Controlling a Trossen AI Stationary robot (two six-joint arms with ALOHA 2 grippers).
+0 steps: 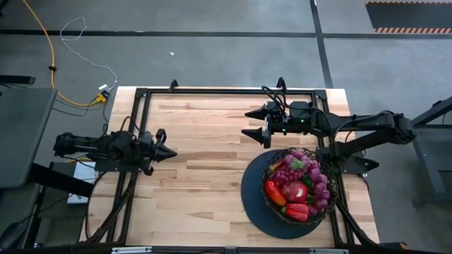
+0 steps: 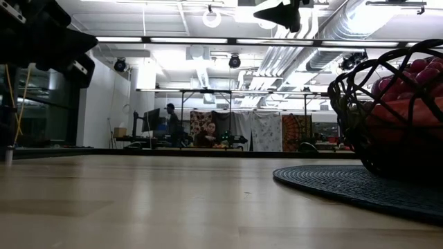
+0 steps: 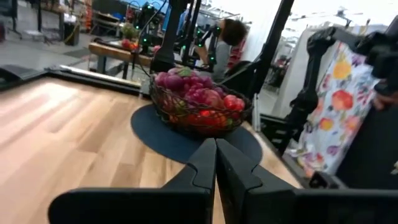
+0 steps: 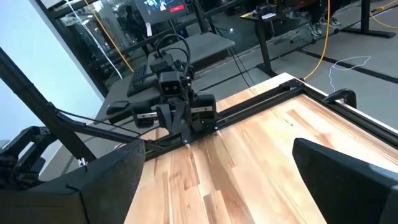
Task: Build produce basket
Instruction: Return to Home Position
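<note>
Left gripper [image 1: 173,151] closed, right gripper [image 1: 248,123] spread; one basket [image 2: 374,162] of produce [image 1: 300,185]

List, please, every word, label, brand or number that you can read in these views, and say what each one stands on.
No text can be read in any view.
On the basket and the produce: no labels show.
On the dark strut, a white mark: too small to read.
Behind the glass, a lit screen: too blurred to read.
</note>
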